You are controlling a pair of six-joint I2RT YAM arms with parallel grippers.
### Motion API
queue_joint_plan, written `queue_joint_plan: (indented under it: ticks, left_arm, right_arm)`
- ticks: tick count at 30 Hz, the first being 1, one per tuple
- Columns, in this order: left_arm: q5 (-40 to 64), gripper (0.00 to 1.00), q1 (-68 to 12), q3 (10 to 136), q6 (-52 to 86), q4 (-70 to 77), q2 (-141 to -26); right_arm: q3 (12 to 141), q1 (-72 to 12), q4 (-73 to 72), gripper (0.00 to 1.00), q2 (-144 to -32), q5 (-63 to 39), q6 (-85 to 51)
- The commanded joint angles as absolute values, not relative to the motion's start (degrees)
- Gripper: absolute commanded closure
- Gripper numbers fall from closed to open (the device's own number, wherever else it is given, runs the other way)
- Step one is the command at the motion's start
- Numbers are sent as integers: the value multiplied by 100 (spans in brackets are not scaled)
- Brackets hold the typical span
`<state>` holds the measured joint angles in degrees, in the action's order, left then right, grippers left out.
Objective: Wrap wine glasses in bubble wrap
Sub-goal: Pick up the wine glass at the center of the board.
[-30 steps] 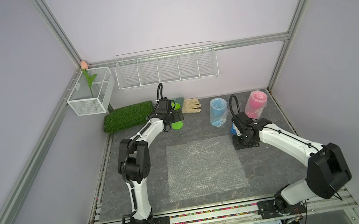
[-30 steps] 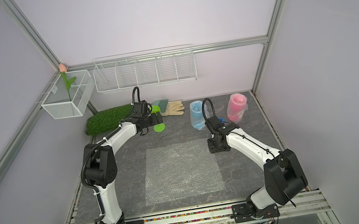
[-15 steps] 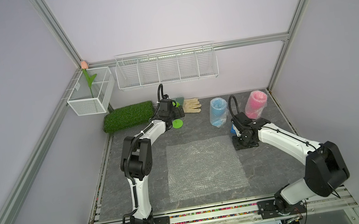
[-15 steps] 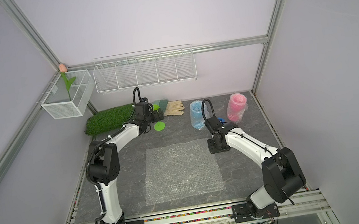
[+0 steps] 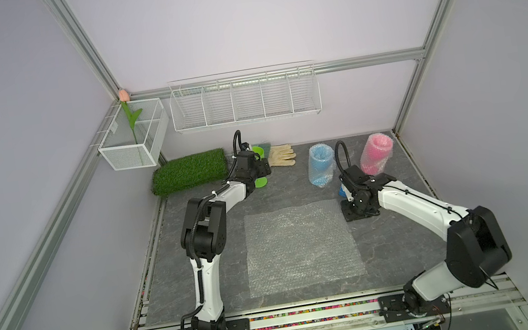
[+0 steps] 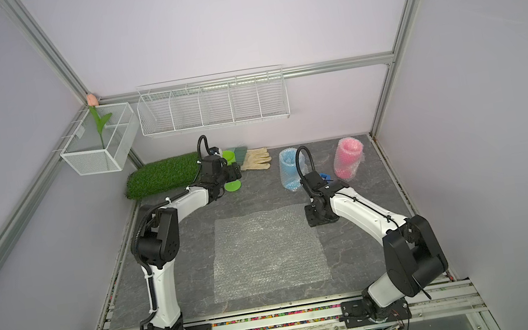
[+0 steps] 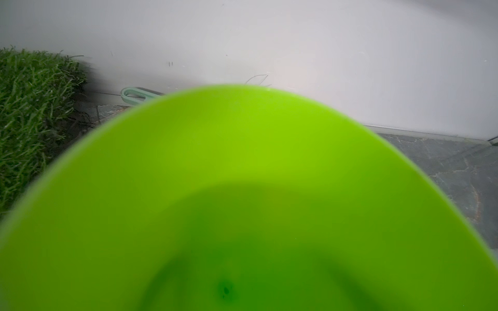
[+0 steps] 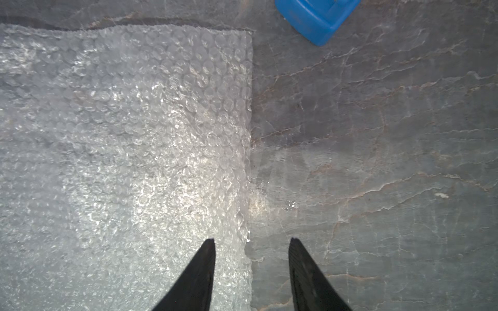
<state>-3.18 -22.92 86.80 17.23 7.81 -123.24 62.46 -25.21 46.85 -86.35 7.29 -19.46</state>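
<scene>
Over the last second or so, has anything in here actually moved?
Only the left arm: it crept forward, bringing the left gripper right up to the green goblet, which stands where it was. The jaws have not closed. The right gripper stayed open over the edge of the flat bubble wrap sheet; the wrapped blue goblet and pink goblet have not moved.

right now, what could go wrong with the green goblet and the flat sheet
The left pincer is at the green goblet, between glove and turf mat; a skewed grip may tip it. The right pincer straddles the bubble wrap edge and could drag the sheet.
</scene>
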Motion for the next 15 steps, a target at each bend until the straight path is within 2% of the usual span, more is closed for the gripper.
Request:
queue_joint_plan:
  ticks: [1, 8, 15]
  left_arm:
    - [-377, 16, -2309, 8516, 1626, 1028, -12127]
    - [-341, 17, -2319, 8271, 1501, 634, -11451]
    - [-19, 21, -2358, 8101, 1762, -955, -10460]
  right_arm:
    - [6379, -2485, 4816, 52, -8717, 745, -1894]
    - [6451, -2484, 4825, 52, -8727, 741, -1872]
    - [6504, -2485, 4826, 52, -8728, 721, -1868]
